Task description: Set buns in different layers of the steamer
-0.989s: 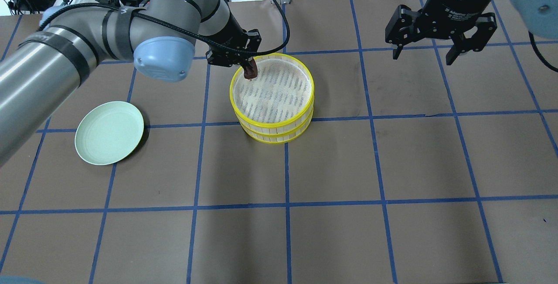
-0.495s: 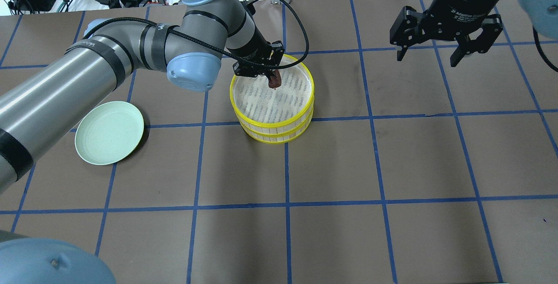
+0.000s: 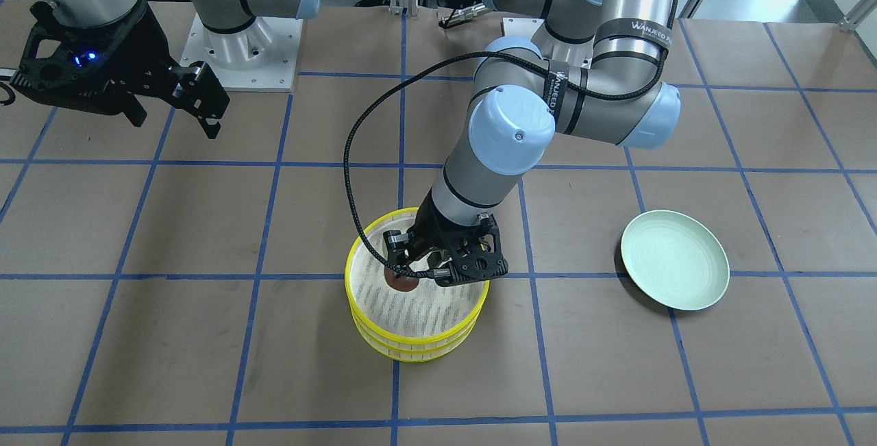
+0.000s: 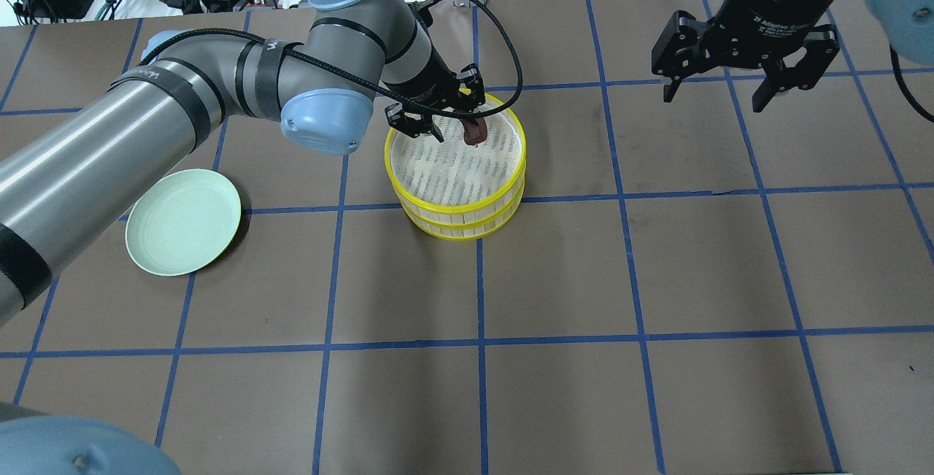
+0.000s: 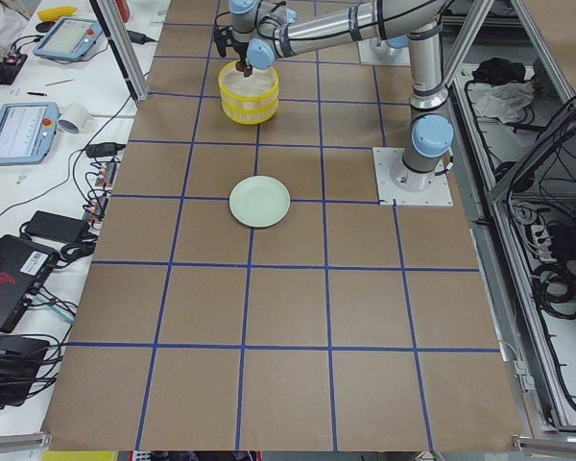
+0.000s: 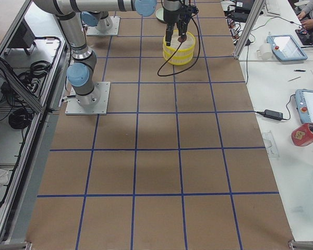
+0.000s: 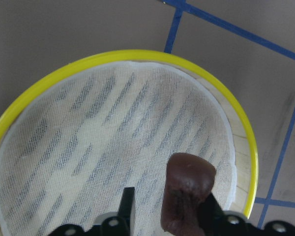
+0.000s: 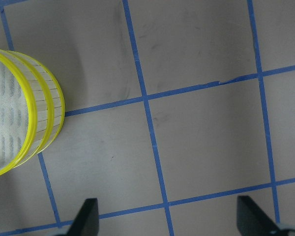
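Note:
Two yellow-rimmed steamer trays stand stacked, the top tray (image 4: 408, 194) on the lower tray (image 4: 452, 233). My left gripper (image 4: 454, 132) hangs over the far side of the top tray's mesh with its fingers spread. The dark reddish-brown bun (image 4: 474, 133) stands against one finger. In the left wrist view a gap shows between the bun (image 7: 187, 189) and the other finger (image 7: 128, 199). I cannot tell whether the bun touches the mesh. The creamy white bun is hidden from every view. My right gripper (image 4: 713, 99) is open and empty, high at the far right.
A pale green plate (image 4: 182, 222) lies bare on the brown, blue-taped table to the left of the steamer. Cables and equipment sit beyond the table's far edge.
My left gripper carried the brown bun from the steamer's far left rim to over its far side, then spread its fingers. The right arm has barely moved.

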{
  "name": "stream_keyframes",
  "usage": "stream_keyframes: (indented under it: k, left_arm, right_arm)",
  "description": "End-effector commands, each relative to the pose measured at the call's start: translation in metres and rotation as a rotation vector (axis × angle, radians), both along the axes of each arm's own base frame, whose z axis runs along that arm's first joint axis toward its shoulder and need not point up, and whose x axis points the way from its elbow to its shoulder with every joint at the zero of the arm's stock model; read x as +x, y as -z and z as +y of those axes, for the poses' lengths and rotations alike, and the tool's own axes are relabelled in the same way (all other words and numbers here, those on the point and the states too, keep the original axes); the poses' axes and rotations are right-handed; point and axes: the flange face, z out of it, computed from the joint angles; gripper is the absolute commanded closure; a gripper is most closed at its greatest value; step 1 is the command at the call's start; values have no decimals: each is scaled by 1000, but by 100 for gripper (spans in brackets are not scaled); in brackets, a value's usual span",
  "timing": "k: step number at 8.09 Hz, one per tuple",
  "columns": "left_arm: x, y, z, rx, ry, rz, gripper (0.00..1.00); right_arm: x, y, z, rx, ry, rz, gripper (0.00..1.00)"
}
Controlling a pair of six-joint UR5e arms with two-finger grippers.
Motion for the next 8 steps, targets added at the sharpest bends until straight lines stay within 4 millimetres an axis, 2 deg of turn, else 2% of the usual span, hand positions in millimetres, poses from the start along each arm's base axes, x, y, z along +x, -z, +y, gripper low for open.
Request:
stream_keyframes:
  k: [1, 3, 4, 6, 8]
  left_arm:
    - [8, -22, 10, -8, 4, -59, 1]
    - [11, -30, 12, -12, 2, -74, 0]
    - [24, -49, 19, 2, -12, -96, 0]
    - [66, -84, 35, 2, 9, -259, 0]
    - [129, -124, 54, 37, 65, -315, 0]
  right_arm:
    - [1, 2, -2, 2, -1, -2, 0]
    - [1, 2, -2, 0, -1, -2, 0]
    - [1, 2, -2, -1, -1, -4, 0]
    - [4, 7, -8, 0, 6, -39, 0]
    - [8, 14, -18, -1, 26, -50, 0]
